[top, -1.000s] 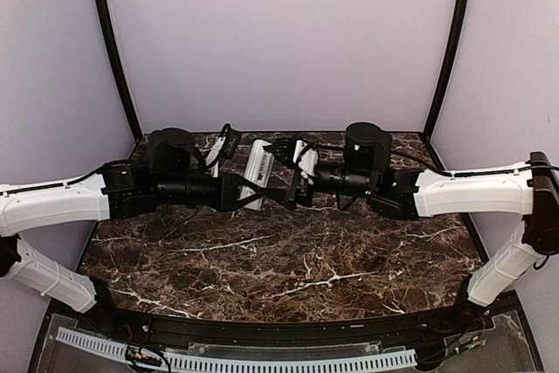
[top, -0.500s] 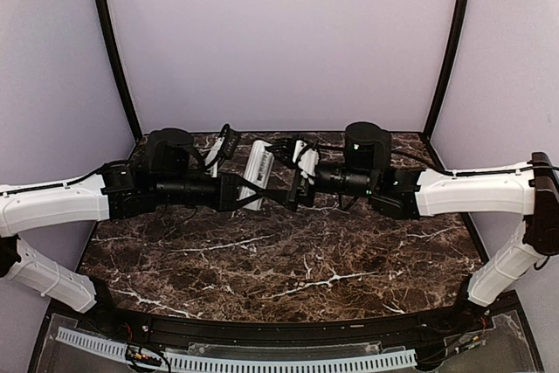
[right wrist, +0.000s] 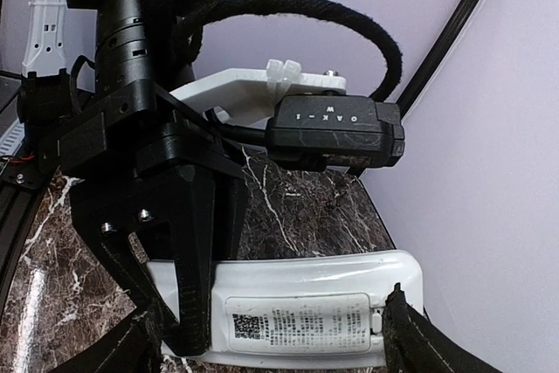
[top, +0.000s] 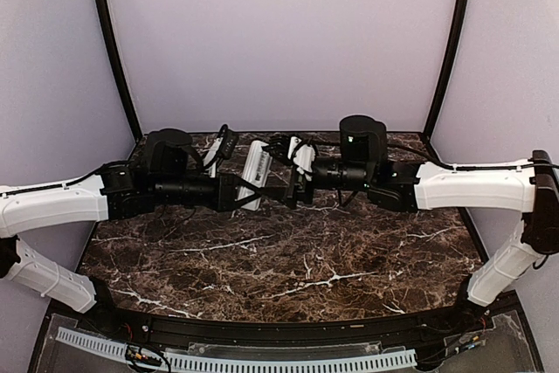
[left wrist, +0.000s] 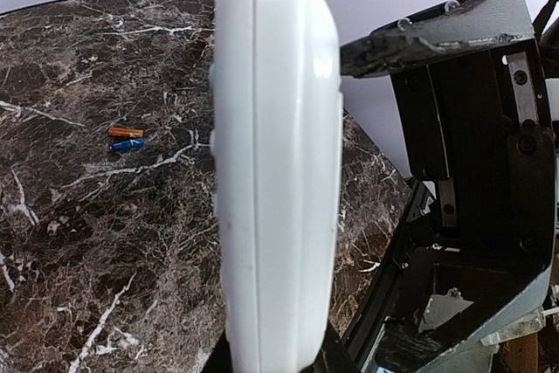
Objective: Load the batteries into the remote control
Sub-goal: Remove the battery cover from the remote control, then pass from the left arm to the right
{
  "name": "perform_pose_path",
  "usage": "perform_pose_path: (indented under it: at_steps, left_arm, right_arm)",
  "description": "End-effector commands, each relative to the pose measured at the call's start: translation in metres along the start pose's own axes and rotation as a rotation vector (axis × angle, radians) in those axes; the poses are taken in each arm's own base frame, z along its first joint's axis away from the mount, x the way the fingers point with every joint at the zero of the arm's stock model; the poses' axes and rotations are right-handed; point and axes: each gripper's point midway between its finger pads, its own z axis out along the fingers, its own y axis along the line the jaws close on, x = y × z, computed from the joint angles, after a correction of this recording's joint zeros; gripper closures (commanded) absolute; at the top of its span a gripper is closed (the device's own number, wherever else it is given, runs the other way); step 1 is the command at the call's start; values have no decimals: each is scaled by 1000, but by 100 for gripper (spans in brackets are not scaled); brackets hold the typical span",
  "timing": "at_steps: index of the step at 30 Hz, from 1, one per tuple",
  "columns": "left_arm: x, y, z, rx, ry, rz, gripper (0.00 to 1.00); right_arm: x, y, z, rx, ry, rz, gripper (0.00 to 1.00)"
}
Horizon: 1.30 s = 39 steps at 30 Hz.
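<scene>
My left gripper (top: 247,186) is shut on the white remote control (top: 256,163) and holds it above the table at the back centre. In the left wrist view the remote (left wrist: 275,172) stands edge-on, rising from the jaws (left wrist: 275,357). In the right wrist view its plain back with a printed label (right wrist: 301,321) faces me. My right gripper (right wrist: 275,305) is open, its fingers spread along the remote's length, the right fingertip (right wrist: 410,329) by the cover's latch. The orange-red battery (left wrist: 127,132) and the blue battery (left wrist: 127,145) lie side by side on the table.
The dark marble table (top: 288,259) is walled by lilac panels (top: 279,32) at the back and sides. The right arm's black wrist (left wrist: 472,216) fills the right of the left wrist view. A camera and cable (right wrist: 336,128) hang above the remote.
The right wrist has shifted slightly back and to the left, closer to the remote. The left arm and remote have barely moved.
</scene>
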Motion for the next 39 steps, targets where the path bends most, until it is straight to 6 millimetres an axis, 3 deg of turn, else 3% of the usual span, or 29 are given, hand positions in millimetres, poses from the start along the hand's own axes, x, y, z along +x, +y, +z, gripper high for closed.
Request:
perform_pose_path:
  at_steps: [1, 6, 11, 26, 34, 39]
  left_arm:
    - [-9, -19, -10, 71, -34, 55, 100]
    - [-15, -16, -16, 44, -64, 68, 100]
    - [-14, 1, -16, -49, -66, 58, 100]
    - [-8, 36, -18, -244, -38, 76, 100]
    - [2, 74, -17, -424, 31, 104, 100]
    - [8, 99, -19, -512, 65, 113, 100]
  right_arm:
    - [12, 7, 6, -69, 51, 32, 18]
    - [17, 15, 6, -110, 74, 61, 25]
    - [16, 26, 4, -163, 58, 88, 30]
    - [18, 30, -2, -166, 56, 108, 32]
    - [55, -1, 9, -10, 162, 178, 27]
    - [83, -1, 9, -4, 218, 215, 26]
